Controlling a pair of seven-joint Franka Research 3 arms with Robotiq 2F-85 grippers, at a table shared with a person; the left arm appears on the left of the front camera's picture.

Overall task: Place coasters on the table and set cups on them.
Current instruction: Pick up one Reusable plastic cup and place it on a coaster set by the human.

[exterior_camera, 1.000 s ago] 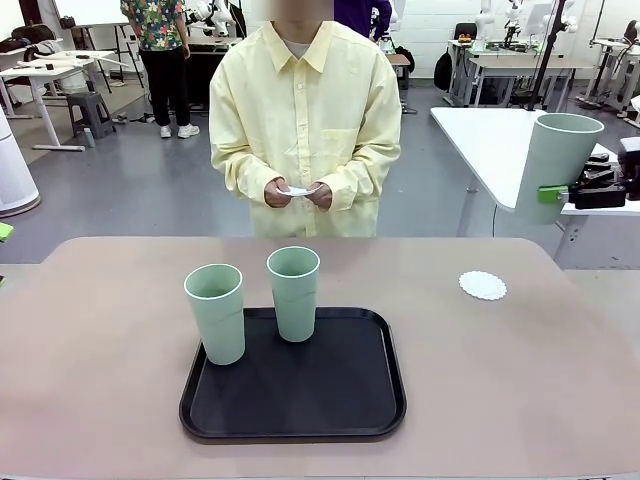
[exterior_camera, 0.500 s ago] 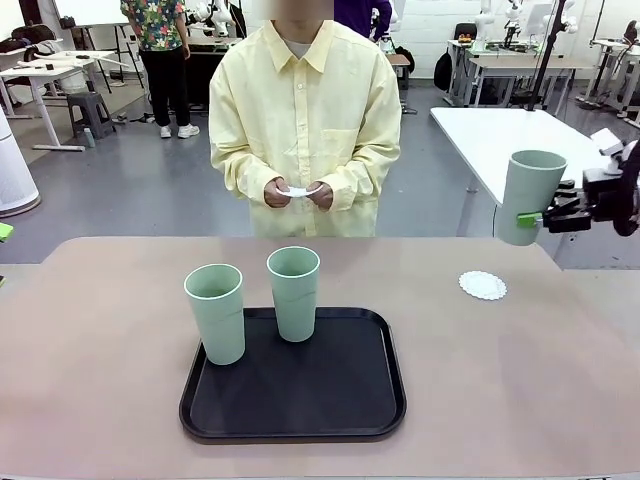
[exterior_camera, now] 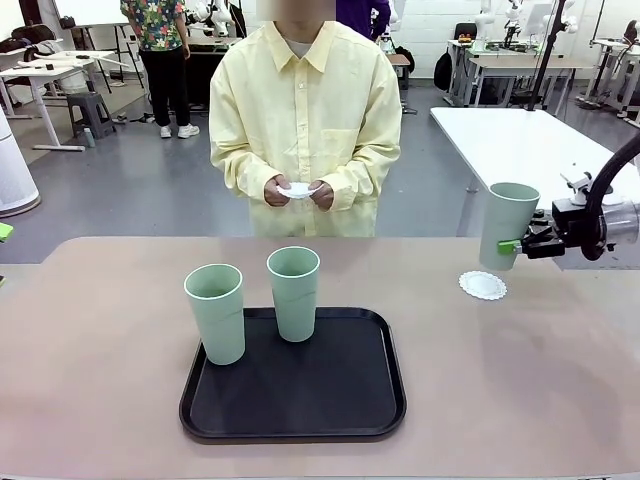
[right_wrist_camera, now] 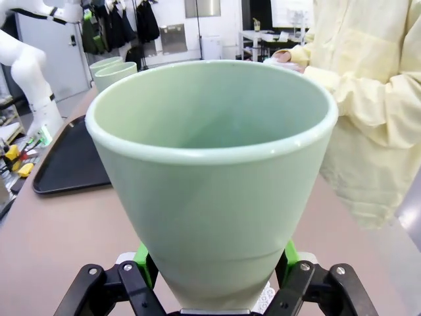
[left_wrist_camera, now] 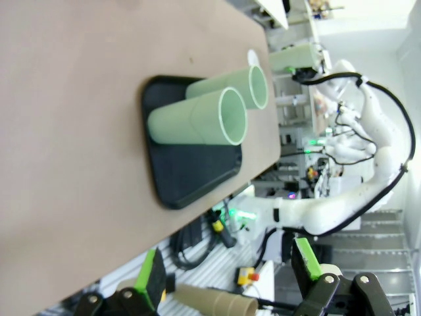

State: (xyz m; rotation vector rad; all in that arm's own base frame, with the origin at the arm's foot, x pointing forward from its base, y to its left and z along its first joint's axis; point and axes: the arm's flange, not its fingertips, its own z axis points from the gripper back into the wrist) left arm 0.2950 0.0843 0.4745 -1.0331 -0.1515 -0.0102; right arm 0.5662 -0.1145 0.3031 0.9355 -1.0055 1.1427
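Over the far right corner of the beige-pink matte tabletop (exterior_camera: 100, 330), in the front view, a tall pale mint-green plastic tumbler (exterior_camera: 508, 225) is held upright by the right gripper (exterior_camera: 512, 246), which is clamped low on its wall. A small round white lacy coaster (exterior_camera: 483, 286) lies bare just beneath it. Two more such tumblers (exterior_camera: 294, 293) are stood on a black rounded-square tray (exterior_camera: 300, 400) by the near edge. Beyond the far edge, something small and white is held in the person's hands (exterior_camera: 298, 193).

From the left wrist view, the left gripper (left_wrist_camera: 230, 263) is seen spread wide and empty, off the tabletop's edge.

From the right wrist view, the held tumbler's foot is pinched between green pads (right_wrist_camera: 141, 257).

The first cup is judged to be on its way down. Its base must be centred over the coaster, lowered straight, then released without the light disc being dragged.
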